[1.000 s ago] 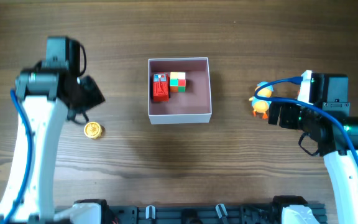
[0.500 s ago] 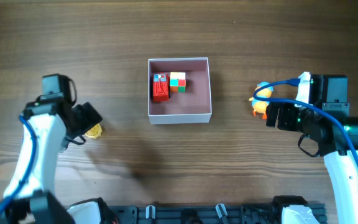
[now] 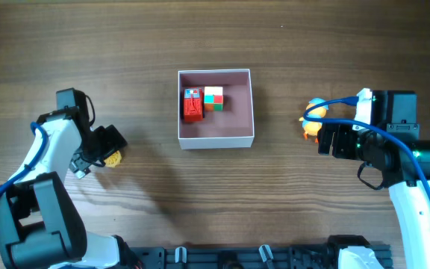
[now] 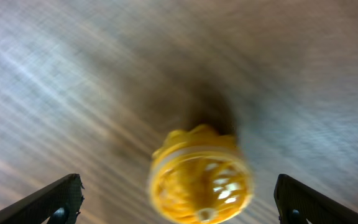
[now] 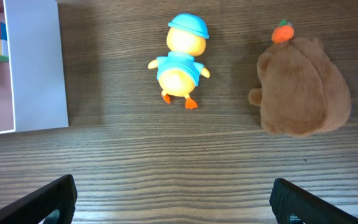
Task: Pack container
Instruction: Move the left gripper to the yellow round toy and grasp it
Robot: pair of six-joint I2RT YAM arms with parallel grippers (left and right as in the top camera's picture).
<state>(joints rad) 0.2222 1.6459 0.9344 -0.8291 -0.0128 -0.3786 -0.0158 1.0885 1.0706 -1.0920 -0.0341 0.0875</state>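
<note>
White-walled container (image 5: 33,68), left of right fingers (image 5: 45,200)

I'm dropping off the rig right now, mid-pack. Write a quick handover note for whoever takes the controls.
Container: mid-table, holding a red toy and a coloured cube side by side near its left wall.
Left gripper: open, empty, over the yellow round toy on the table left of the container.
Right gripper: open, empty, near the duck toy and brown plush, both on the table right of the container.
Done: two items packed.
Left: yellow toy, duck, plush.
</note>
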